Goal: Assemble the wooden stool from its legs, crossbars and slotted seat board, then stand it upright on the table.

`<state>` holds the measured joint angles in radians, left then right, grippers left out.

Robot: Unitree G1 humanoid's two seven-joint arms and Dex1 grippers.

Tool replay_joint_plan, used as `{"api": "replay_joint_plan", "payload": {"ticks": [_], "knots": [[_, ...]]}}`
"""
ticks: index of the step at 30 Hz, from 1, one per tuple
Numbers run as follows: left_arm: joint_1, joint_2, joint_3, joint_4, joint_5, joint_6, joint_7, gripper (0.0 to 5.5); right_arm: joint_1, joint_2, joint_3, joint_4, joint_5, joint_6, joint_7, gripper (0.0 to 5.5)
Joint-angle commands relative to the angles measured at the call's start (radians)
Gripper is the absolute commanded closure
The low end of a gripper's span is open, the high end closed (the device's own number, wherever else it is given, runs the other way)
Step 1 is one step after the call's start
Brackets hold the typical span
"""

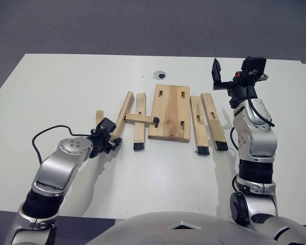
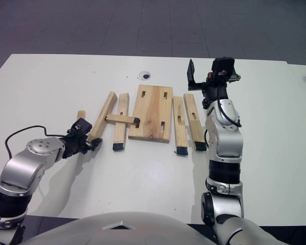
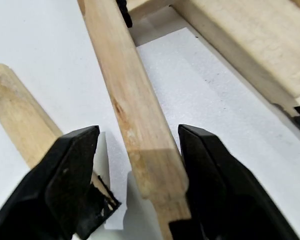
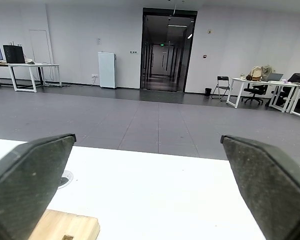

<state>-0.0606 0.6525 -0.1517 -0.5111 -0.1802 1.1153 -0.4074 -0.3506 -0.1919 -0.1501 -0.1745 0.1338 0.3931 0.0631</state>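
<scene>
Status: early, basically nothing built yet. Seat board (image 1: 169, 113) lies flat at centre frame on the table (image 1: 66, 92), slots facing up, nothing plugged in. Two legs (image 1: 199, 124) lie side by side just right of the board, loose, dark feet toward the lower edge. Left of the board are the other two: a straight leg (image 1: 138, 133) and an angled leg (image 1: 123, 113) leaning away toward lower left. One crossbar (image 1: 150, 120) lies across that left pair, its dark tip just beside the board edge; can't tell if it's seated in a slot or only resting on top. A short bar (image 1: 99, 117) sits apart at far left, next to the left arm. Left gripper (image 1: 115, 142) is down at table level, lower left of centre, at the near end of the angled leg. Wrist cam shows its jaws parted and straddling that leg end, with a gap on at least one side, so not clamped. Right gripper (image 4: 147, 139) is held up off the table at upper right, past the board's far right corner, jaws wide, nothing in them. Cable hole (image 1: 160, 75) sits beyond the board, irrelevant. My read is that the current step is grabbing the angled leg. Left to do: seat the crossbars into the legs, fit all four legs into the board slots, flip it and stand it up. Call it under a quarter done.
</scene>
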Motion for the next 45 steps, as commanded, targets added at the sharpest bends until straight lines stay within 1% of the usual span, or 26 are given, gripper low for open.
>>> {"api": "replay_joint_plan", "payload": {"ticks": [1,7,10,12,14,16,18,20,22,24,26,30,33,37,40,45], "knots": [[-0.001,0.009,-0.004,0.036,0.015,-0.039,-0.004,3.28,-0.023,-0.006,-0.007,0.014,0.000,-0.002,-0.001,0.10],[-0.046,-0.049,0.083,0.109,-0.026,-0.159,-0.016,4.23,-0.055,-0.011,-0.018,0.053,0.024,0.000,0.021,0.10],[-0.059,-0.095,0.139,0.126,-0.067,-0.276,-0.044,4.45,-0.087,-0.012,-0.055,0.077,0.083,0.022,0.048,0.10],[-0.069,-0.135,0.199,0.127,-0.131,-0.354,-0.080,4.45,-0.147,0.006,-0.193,0.097,0.296,0.124,0.071,0.10],[-0.093,-0.159,0.272,0.138,-0.213,-0.388,-0.124,4.45,-0.210,-0.022,-0.329,0.138,0.533,0.226,0.138,0.10],[-0.131,-0.148,0.318,0.194,-0.242,-0.421,-0.155,4.46,-0.271,-0.080,-0.410,0.194,0.678,0.287,0.193,0.10],[-0.159,-0.130,0.355,0.223,-0.300,-0.426,-0.210,4.46,-0.312,-0.139,-0.436,0.227,0.791,0.348,0.293,0.10],[-0.193,-0.121,0.387,0.238,-0.393,-0.405,-0.295,4.46,-0.325,-0.199,-0.428,0.262,0.851,0.389,0.423,0.10],[-0.227,-0.105,0.390,0.271,-0.461,-0.391,-0.385,4.46,-0.350,-0.244,-0.415,0.311,0.890,0.432,0.511,0.10],[-0.264,-0.085,0.373,0.308,-0.514,-0.380,-0.474,4.46,-0.374,-0.274,-0.364,0.334,0.893,0.447,0.604,0.10],[-0.299,-0.076,0.362,0.334,-0.551,-0.368,-0.528,4.46,-0.385,-0.287,-0.306,0.350,0.868,0.445,0.673,0.10],[-0.382,-0.078,0.333,0.394,-0.592,-0.347,-0.593,4.46,-0.393,-0.286,-0.210,0.357,0.852,0.464,0.772,0.10],[-0.422,-0.075,0.306,0.410,-0.607,-0.344,-0.643,4.46,-0.408,-0.267,-0.141,0.384,0.808,0.428,0.832,0.10],[-0.451,-0.065,0.260,0.412,-0.610,-0.339,-0.700,4.46,-0.462,-0.228,-0.098,0.455,0.784,0.410,0.876,0.10],[-0.446,-0.064,0.226,0.406,-0.597,-0.341,-0.715,4.46,-0.473,-0.200,-0.079,0.427,0.803,0.428,0.907,0.10],[-0.444,-0.065,0.200,0.398,-0.592,-0.349,-0.718,4.46,-0.443,-0.184,-0.083,0.345,0.848,0.469,0.915,0.87]]}}
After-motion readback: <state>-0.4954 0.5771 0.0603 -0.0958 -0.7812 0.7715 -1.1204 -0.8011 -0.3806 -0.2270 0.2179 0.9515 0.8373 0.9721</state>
